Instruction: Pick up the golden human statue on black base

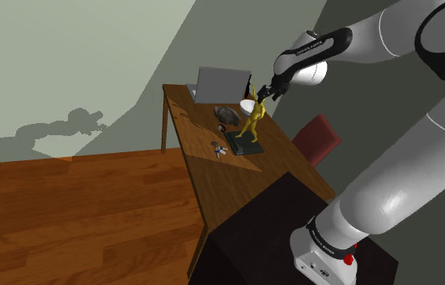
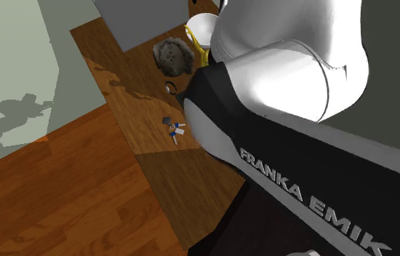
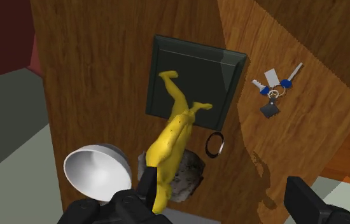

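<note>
We find the white bowl (image 3: 97, 173) and a grey stone (image 3: 189, 177) crowding the head of the golden statue (image 3: 174, 127), just beside one finger of the spread gripper (image 3: 221, 194). Toward the other finger the wooden table (image 3: 91, 76) offers free room, with just a flat ring (image 3: 214, 144) and keys (image 3: 274, 89) there.

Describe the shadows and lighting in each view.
Shoulder view: the arm casts a grey shadow on the pale wall, and a shade edge crosses the table by the keys. Second exterior view: that same shadow shows on the wall, the arm looming close. Wrist view: the keys lie in a brighter band, its edge jagged.
</note>
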Robot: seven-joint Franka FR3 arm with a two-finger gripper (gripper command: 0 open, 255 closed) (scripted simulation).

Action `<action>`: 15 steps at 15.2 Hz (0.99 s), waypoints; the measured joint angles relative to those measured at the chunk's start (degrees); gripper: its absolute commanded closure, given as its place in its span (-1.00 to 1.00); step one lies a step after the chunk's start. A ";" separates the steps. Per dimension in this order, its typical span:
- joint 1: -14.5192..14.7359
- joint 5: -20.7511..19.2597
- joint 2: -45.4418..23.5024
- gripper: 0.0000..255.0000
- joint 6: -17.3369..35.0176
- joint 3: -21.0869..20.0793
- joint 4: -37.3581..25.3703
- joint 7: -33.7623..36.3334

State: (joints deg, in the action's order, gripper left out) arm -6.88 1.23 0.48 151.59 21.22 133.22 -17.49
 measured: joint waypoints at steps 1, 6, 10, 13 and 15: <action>-0.30 1.95 -1.87 -1.00 1.28 0.32 -0.78 -1.81; -4.17 14.05 -13.80 -1.00 4.98 -1.03 -9.63 -12.12; -5.91 17.26 -17.04 -1.00 6.61 -2.45 -11.39 -14.74; -6.88 19.16 -18.88 -1.00 8.39 -3.63 -11.39 -16.33; -7.55 20.35 -20.14 -1.00 9.52 -4.48 -11.46 -17.33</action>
State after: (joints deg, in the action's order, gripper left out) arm -14.43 21.58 -19.66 161.12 16.74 121.75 -34.82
